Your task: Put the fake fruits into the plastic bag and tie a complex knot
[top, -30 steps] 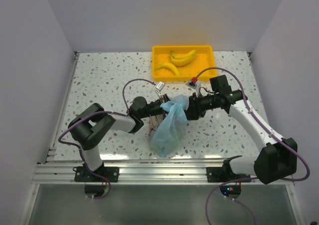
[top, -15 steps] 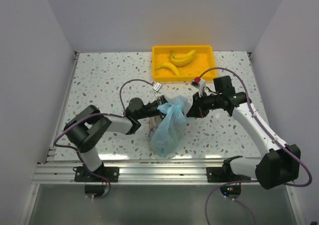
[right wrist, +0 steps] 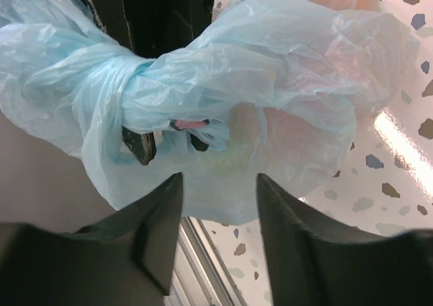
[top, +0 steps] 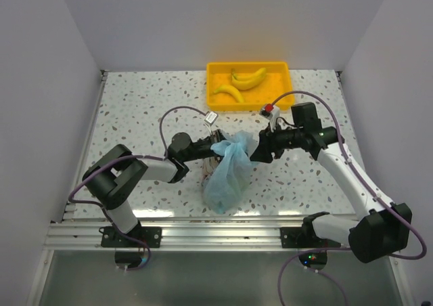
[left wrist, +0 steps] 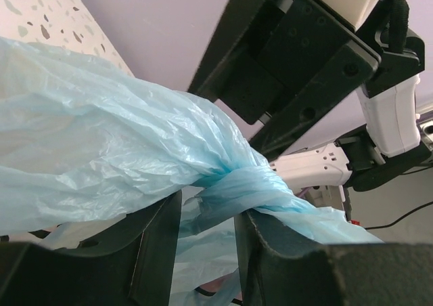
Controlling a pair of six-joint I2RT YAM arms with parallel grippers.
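The light-blue plastic bag [top: 226, 174] stands on the table between my grippers, its top twisted into a knot [top: 233, 143]. My left gripper [top: 215, 147] is at the knot from the left. In the left wrist view its jaws [left wrist: 206, 211] stand apart, with the twisted film [left wrist: 233, 181] lying over one finger and not pinched. My right gripper [top: 256, 150] is open and empty just right of the bag. The right wrist view [right wrist: 218, 181] shows the knot [right wrist: 139, 76] ahead of it. Three bananas [top: 226, 93] lie in the yellow tray [top: 284, 69]. Other fruits are hidden in the bag.
The small red-and-white device [top: 270, 110] just in front of the tray is the camera on my right gripper. The small white piece left of it is the camera on my left gripper. White walls close in the speckled table on three sides.
The left arm has drawn a little to the left. The right arm's wrist has swung out to the right while its gripper stays beside the bag's top. The bag has barely moved.
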